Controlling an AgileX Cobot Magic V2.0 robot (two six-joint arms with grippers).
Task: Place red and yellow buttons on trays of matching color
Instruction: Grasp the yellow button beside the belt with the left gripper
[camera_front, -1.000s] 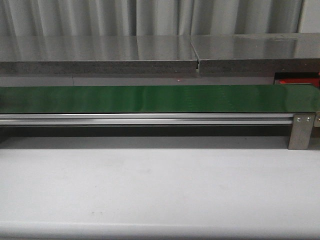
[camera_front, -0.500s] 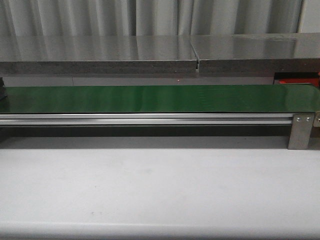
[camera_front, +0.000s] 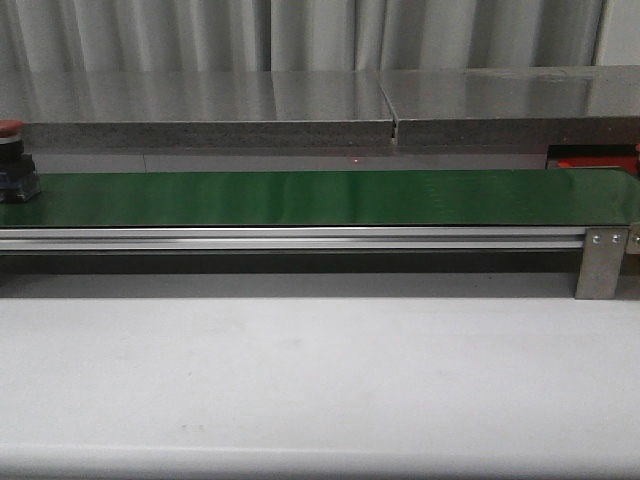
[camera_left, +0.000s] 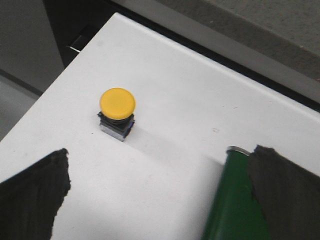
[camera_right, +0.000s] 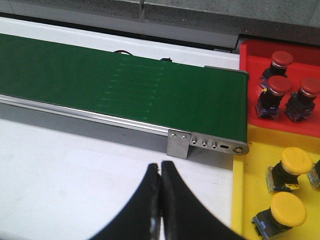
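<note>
One red button (camera_front: 10, 160) now stands at the far left end of the green belt (camera_front: 320, 197) in the front view; half a second ago only a dark sliver showed there, and a second ago nothing. It is upright, cap on top, long axis vertical. My left gripper (camera_left: 160, 200) is spread wide with nothing between its fingers, above a white surface (camera_left: 175, 115) where a yellow button (camera_left: 117, 112) stands cap-up. My right gripper (camera_right: 160, 210) is closed on nothing, fingers touching, near the belt's end, beside the red tray (camera_right: 250, 75) and yellow tray (camera_right: 245, 200), both holding upright buttons.
</note>
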